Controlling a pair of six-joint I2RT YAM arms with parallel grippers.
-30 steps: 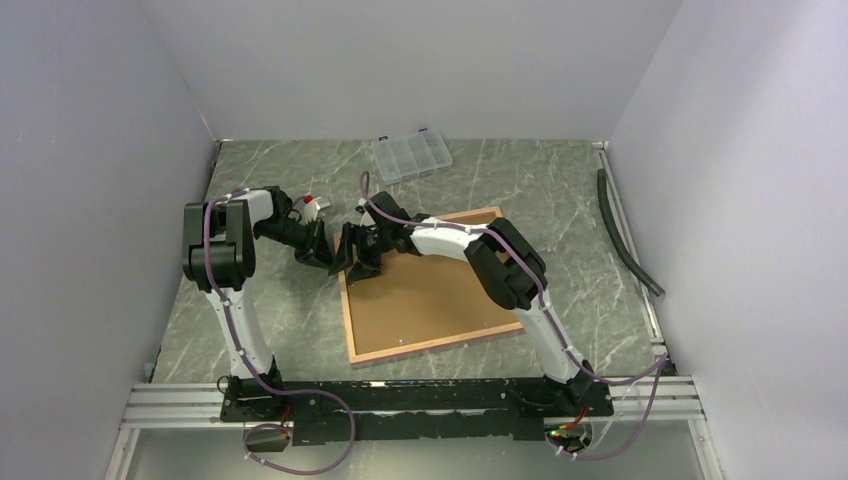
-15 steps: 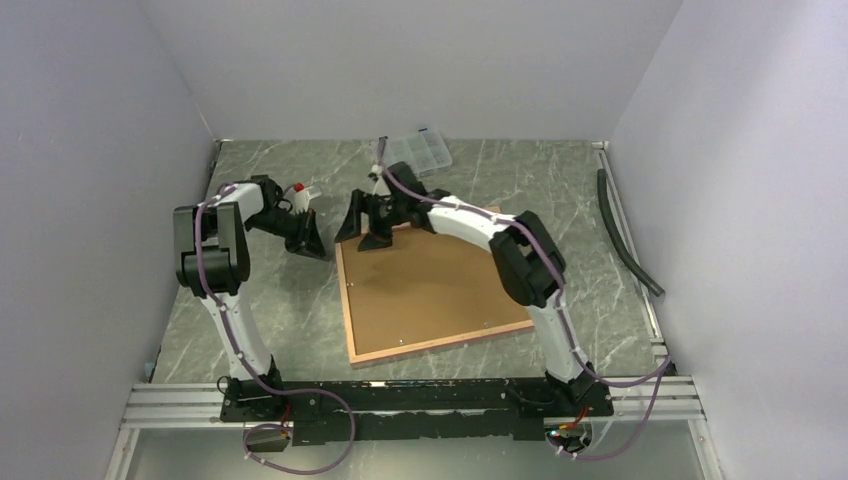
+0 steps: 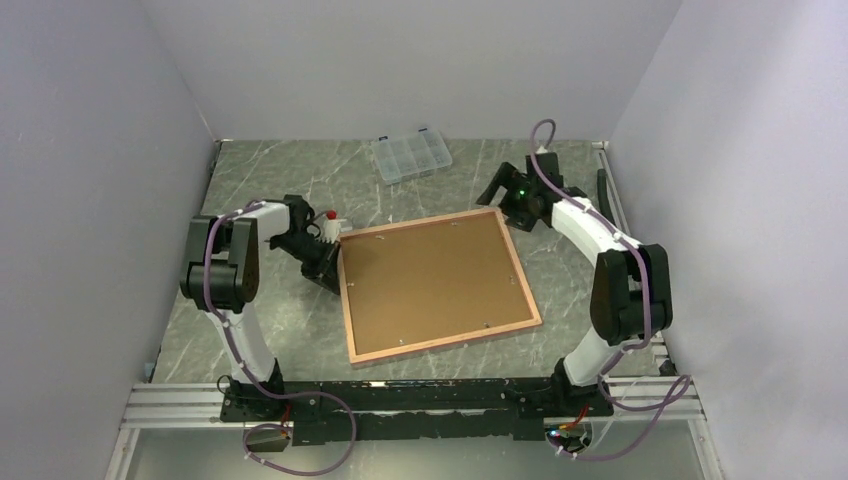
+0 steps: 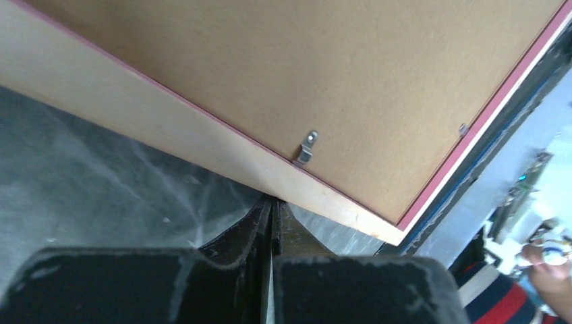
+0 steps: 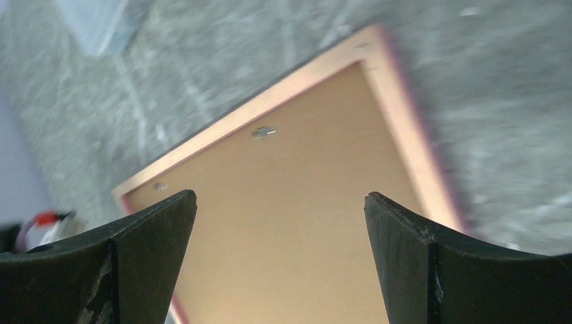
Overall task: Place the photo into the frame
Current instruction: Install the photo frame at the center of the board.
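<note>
The frame (image 3: 350,300) lies face down on the table, its brown backing board (image 3: 435,285) uppermost. The photo is hidden. My left gripper (image 3: 325,268) is shut with nothing in it, its tips (image 4: 272,202) against the frame's tan left side edge (image 4: 168,128), just below a metal clip (image 4: 307,147). My right gripper (image 3: 505,200) hovers by the frame's far right corner (image 5: 378,40). It is open wide and empty, and the backing board (image 5: 290,202) shows between its fingers (image 5: 155,223).
A clear plastic compartment box (image 3: 411,155) sits at the back of the table. A dark hose (image 3: 625,235) runs along the right side. Grey walls close in the left, back and right.
My right arm swung from the frame's far left corner to its far right corner, and its jaws opened wide. My left gripper came back against the frame's left edge.
</note>
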